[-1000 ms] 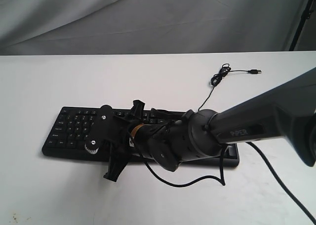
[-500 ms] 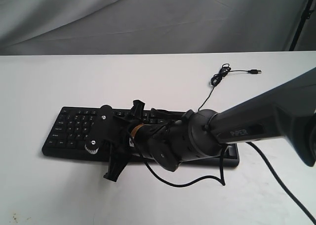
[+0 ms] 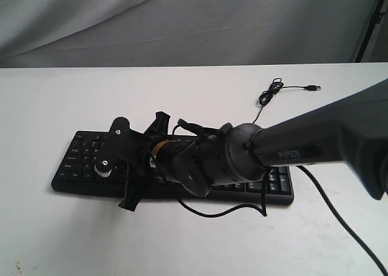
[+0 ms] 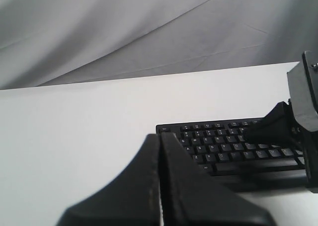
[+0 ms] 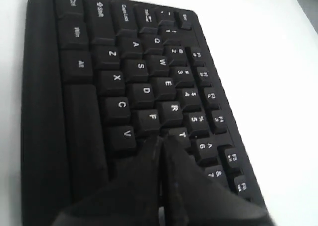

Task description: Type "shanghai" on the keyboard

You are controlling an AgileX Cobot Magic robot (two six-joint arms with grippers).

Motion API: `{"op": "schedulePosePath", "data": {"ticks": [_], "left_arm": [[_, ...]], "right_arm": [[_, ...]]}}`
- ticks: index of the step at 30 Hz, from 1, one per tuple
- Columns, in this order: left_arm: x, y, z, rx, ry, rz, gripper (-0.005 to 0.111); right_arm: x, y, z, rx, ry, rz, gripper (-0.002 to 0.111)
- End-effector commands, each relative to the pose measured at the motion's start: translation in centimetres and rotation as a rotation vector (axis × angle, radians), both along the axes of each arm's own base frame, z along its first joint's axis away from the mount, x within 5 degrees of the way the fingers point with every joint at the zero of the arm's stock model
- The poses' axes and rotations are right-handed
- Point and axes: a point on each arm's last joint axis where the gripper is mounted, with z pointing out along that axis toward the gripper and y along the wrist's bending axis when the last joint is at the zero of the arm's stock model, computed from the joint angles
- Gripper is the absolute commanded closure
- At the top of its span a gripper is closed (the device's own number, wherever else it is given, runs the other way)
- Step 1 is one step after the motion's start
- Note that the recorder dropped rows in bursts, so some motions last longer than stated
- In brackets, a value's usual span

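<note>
Black right claw — pinched together — over the keyboard near F.

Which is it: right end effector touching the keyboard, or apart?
Cannot tell. Right wrist view: the right end effector tip overlaps the keyboard near F, hiding any gap.

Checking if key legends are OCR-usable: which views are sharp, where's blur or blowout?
Right wrist view: legends on the keyboard readable mid-frame, right gripper a blurred foreground mass, table blown out white. Left wrist view: left gripper out of focus, legends soft. Exterior view: even light, no glare, legends too small to read.
</note>
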Motion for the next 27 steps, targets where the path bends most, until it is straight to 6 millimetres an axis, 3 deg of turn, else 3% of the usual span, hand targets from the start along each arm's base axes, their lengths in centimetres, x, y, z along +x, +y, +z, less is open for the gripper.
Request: {"op": "schedulePosePath", "data": {"ticks": [1,5,13,18,27], "left_arm": [[0.0,0.0,-0.1,0.002,-0.002,-0.003,0.107],[0.0,0.0,-0.1,0.002,-0.002,-0.003,0.107],[0.0,0.0,-0.1,0.002,-0.002,-0.003,0.107],[0.0,0.0,-0.1,0.002,-0.002,-0.003,0.107],[0.0,0.0,-0.1,0.002,-0.002,-0.003,0.107]], "right_arm": [[0.9,0.4,1.6,0.02,-0.013,-0.011,0.108],[1.3,0.2,1.6,0.023,-0.017,-0.02,0.108],[1.5,0.5,-0.3,0.02,-0.026,-0.013,0.108],[1.7,1.9,-0.2,0.002,-0.007,0.004,0.108],[1.7,1.9,-0.6,-0.023,0.017,0.006,0.108]]}}
